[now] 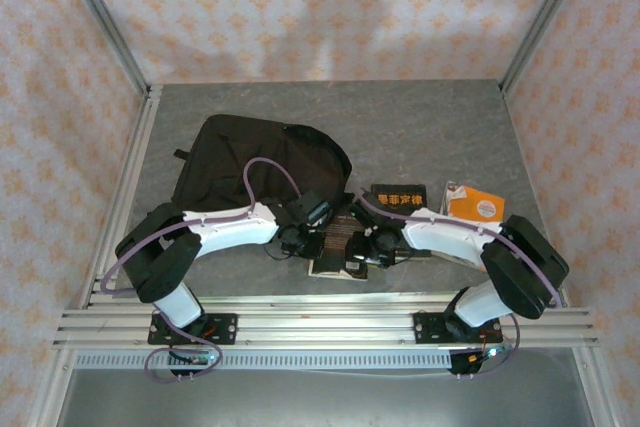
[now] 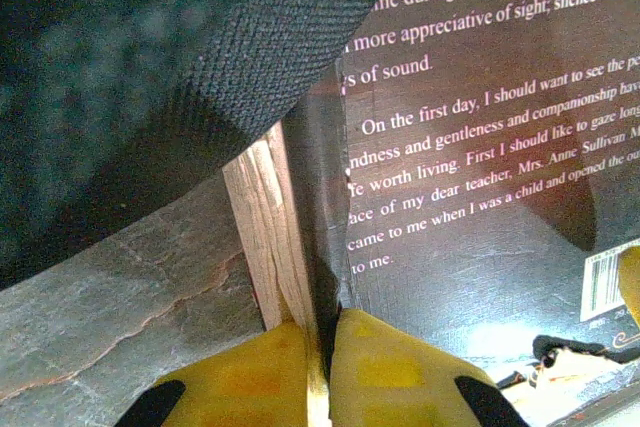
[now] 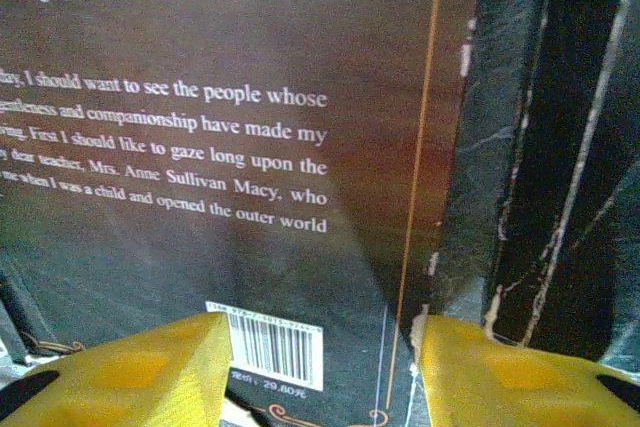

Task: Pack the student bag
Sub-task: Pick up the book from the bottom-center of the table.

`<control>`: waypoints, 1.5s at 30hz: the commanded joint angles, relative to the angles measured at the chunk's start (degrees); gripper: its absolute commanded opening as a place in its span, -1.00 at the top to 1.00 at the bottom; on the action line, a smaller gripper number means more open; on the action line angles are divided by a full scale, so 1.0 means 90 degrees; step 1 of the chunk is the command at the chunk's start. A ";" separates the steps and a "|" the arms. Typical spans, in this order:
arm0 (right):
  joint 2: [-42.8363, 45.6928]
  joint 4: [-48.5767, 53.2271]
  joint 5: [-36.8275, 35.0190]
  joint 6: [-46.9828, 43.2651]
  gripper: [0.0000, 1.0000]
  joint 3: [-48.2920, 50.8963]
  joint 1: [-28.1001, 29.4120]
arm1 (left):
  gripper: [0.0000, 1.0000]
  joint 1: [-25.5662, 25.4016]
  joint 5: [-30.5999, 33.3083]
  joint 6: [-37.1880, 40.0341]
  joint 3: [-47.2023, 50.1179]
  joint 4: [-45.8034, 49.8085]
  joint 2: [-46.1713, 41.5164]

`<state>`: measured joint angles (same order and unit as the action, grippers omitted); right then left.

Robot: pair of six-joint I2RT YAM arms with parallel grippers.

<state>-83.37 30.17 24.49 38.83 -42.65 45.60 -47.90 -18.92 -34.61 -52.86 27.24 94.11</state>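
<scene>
With left gripper clamped on the book edge and right gripper spread open facing the cover, steer the book forward into the bag, lying just ahead of the left gripper on the bench. Close the right gripper before lifting; avoid snagging the fabric lip or tearing the cover.

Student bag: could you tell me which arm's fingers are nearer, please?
Left. The left fingers pinch a book beside the student bag; the right fingers sit across that book.
</scene>
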 commanded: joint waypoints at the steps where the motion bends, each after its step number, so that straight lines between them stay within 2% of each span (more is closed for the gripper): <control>1: 0.0379 -0.0489 0.0283 -0.0356 -0.04 -0.0471 0.0047 | 0.83 -0.0079 -0.0166 0.0035 0.0156 -0.0196 0.0091; 5: 0.0947 -0.0722 0.0699 -0.0548 -0.03 -0.0592 0.0007 | 0.85 -0.0084 -0.0188 0.0047 0.0166 -0.0232 0.0047; 13: 0.1403 -0.1313 0.1400 -0.0411 0.00 -0.0238 -0.0077 | 0.86 -0.0081 -0.0257 0.0076 0.0306 -0.0292 -0.0136; 19: 0.1303 -0.2512 0.1959 0.0080 0.00 0.0444 -0.0269 | 0.86 -0.0082 -0.0428 0.0027 0.0438 -0.0469 -0.0085; 25: 0.0931 -0.3222 0.1637 0.0292 0.00 0.0912 -0.0382 | 0.88 -0.0102 -0.0437 0.0008 0.0548 -0.0547 -0.0044; 32: 0.0748 -0.3374 0.0838 0.0395 0.06 0.1126 -0.0426 | 0.88 -0.0143 -0.0418 0.0035 0.0587 -0.0536 0.0007; 37: 0.0595 -0.3786 0.0957 0.0587 0.07 0.1052 -0.0477 | 0.89 -0.0160 -0.0429 0.0064 0.0594 -0.0556 0.0114; 40: 0.0491 -0.3186 0.0749 0.0265 0.07 0.0667 -0.0478 | 0.90 -0.0179 -0.0391 0.0112 0.0556 -0.0504 0.0159; 45: 0.0191 -0.0849 -0.0727 -0.0702 -0.10 -0.0239 -0.0477 | 0.91 -0.0177 -0.0270 0.0151 0.0618 -0.0425 0.0059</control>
<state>-80.01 22.26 27.44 39.05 -38.35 41.30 -47.64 -18.35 -34.44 -49.39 23.88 91.88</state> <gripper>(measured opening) 0.534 0.047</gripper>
